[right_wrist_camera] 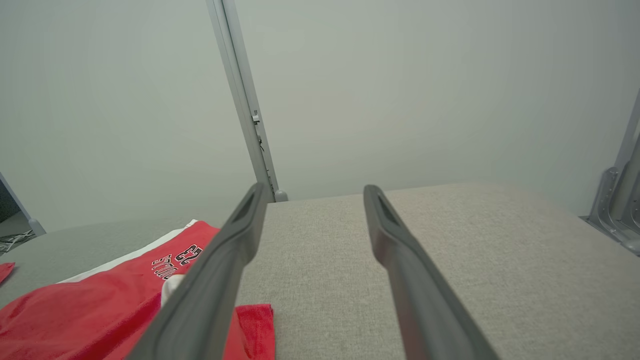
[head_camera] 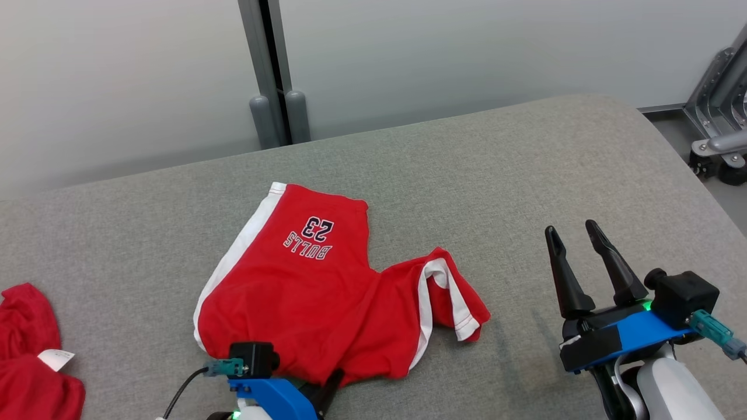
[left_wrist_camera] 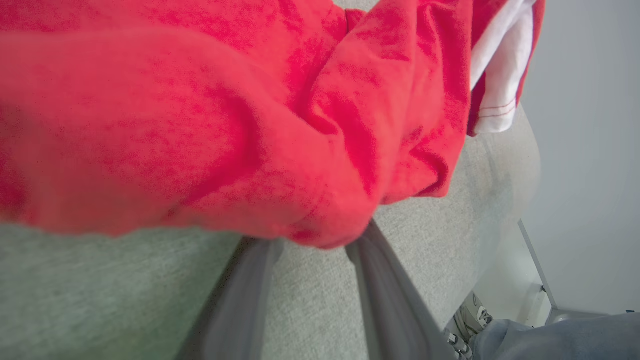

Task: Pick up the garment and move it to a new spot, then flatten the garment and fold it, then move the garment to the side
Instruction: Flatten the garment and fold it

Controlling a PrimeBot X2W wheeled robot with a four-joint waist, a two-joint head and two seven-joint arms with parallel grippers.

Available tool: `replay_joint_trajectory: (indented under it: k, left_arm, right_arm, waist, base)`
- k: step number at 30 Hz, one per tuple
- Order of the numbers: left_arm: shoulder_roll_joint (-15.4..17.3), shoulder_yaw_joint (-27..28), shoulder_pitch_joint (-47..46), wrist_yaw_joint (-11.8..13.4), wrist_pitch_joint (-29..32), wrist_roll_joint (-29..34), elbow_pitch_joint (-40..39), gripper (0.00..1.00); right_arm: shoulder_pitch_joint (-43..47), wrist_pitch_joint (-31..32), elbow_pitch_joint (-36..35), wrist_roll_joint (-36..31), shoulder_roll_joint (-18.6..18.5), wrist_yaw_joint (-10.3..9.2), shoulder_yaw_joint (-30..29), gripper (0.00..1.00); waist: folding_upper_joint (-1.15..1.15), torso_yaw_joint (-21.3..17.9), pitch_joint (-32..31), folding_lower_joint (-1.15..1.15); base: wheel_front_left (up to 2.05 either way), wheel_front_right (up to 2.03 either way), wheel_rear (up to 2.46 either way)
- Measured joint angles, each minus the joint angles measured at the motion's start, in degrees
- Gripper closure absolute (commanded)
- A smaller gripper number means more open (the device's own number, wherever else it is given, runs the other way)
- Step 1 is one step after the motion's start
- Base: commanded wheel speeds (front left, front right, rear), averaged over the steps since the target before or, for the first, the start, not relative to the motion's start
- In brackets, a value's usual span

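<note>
The garment is a pair of red shorts with white side stripes and "BULLS 23" print, lying partly spread on the grey table. One leg is twisted at the right. My left gripper sits at the shorts' near hem. In the left wrist view its two fingers stand apart, and the bunched hem of the garment covers their tips, and my left gripper is half open and closing. My right gripper hovers open to the right of the shorts, clear of the cloth. The right wrist view shows my right gripper with the garment at lower left.
Another red cloth with a white tag lies at the table's left edge. A grey post stands behind the table and a metal frame on casters at the far right. A person's shoe and trouser leg are beside the table.
</note>
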Motion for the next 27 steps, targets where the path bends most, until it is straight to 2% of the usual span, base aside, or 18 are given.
replay_joint_trajectory:
  k: [3,9,14,17,22,25,27]
  left_arm:
    - [1.8,-0.2,-0.1,0.0,0.4,-1.7,-1.7,1.0]
    - [8.2,0.4,0.1,0.6,5.3,-2.1,-8.3,1.0]
    - [14.0,1.8,2.1,4.3,11.5,-2.5,-14.6,1.0]
    - [17.3,2.9,2.6,7.7,13.2,-0.5,-16.1,1.0]
    - [19.1,4.1,3.9,12.0,14.0,1.1,-17.2,1.0]
    - [19.8,4.7,3.9,13.3,13.3,2.0,-15.9,1.0]
    - [19.5,5.1,4.0,13.7,11.3,2.7,-14.4,0.0]
  right_arm:
    - [0.1,0.0,0.1,0.0,0.0,-0.01,-0.4,0.0]
    - [0.4,0.0,0.3,0.0,0.0,0.0,-0.6,0.0]
    - [1.0,0.0,0.6,0.0,0.1,-0.01,-0.3,0.0]
    - [1.1,0.0,1.3,0.2,0.1,-0.01,0.3,0.0]
    - [1.1,0.0,2.4,0.9,-0.2,-0.01,1.1,0.0]
    - [1.1,0.0,2.9,1.0,-0.4,-0.01,1.5,0.0]
    - [1.1,0.0,3.1,1.1,-0.3,0.0,1.9,0.0]
  waist:
    - [0.0,0.9,-0.5,0.0]
    - [0.0,3.1,-1.6,0.0]
    - [0.0,4.2,-2.1,0.0]
    - [0.0,4.6,-2.1,0.0]
    - [0.0,4.7,-2.2,0.0]
    - [0.0,4.7,-2.2,0.0]
    - [0.0,4.6,-2.1,0.0]
  base:
    - [0.0,0.0,0.0]
    - [0.0,0.0,0.0]
    - [0.0,0.0,0.0]
    - [0.0,0.0,0.0]
    - [0.0,0.0,0.0]
    - [0.0,0.0,0.0]
    - [0.0,0.0,0.0]
